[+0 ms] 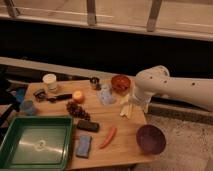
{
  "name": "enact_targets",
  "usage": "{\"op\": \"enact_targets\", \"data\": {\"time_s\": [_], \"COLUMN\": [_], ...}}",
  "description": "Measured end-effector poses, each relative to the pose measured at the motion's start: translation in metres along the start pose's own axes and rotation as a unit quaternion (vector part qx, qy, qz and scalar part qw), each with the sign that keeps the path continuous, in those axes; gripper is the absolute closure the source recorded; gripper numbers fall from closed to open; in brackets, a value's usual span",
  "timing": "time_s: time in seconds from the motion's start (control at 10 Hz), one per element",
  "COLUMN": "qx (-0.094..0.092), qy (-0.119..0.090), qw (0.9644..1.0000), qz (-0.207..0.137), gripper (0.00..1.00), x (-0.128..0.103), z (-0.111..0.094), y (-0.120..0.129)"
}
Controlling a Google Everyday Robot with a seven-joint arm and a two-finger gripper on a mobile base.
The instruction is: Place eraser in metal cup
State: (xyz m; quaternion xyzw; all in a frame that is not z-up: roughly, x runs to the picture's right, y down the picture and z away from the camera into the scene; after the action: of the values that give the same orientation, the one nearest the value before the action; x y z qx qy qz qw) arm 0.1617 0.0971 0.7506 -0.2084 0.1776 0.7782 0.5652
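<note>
While the gripper [126, 108], open or closed I cannot tell, hangs at right, the eraser [87, 125] lies to its near left, long axis left-right, with the metal cup [94, 83] farther back.

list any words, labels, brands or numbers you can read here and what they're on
No text can be read.
green tray: pale mark on its floor, too blurred to read.
metal cup, eraser, white cup: no markings show.
gripper, low by the table's right edge: no label shows.
</note>
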Motion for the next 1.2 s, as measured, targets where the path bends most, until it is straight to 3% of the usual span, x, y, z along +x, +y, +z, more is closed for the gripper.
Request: {"op": "enact_targets", "data": {"time_s": [0.3, 0.5, 0.7, 1.0, 1.1, 1.2], "qx": [-0.002, 0.003, 0.011, 0.013, 0.011, 0.005], "qy": [-0.001, -0.002, -0.005, -0.005, -0.003, 0.001], "qw": [1.0, 0.9997, 0.9999, 0.9982, 0.9967, 0.993], "qz": [0.006, 0.025, 0.006, -0.058, -0.08, -0.118], "gripper": [0.2, 0.2, 0.2, 0.2, 0.2, 0.2], "x": [0.0, -0.003, -0.003, -0.001, 0.001, 0.005], "z": [-0.004, -0.008, -0.009, -0.004, -0.003, 0.001], "y": [-0.003, -0.019, -0.022, 0.016, 0.032, 0.061]}}
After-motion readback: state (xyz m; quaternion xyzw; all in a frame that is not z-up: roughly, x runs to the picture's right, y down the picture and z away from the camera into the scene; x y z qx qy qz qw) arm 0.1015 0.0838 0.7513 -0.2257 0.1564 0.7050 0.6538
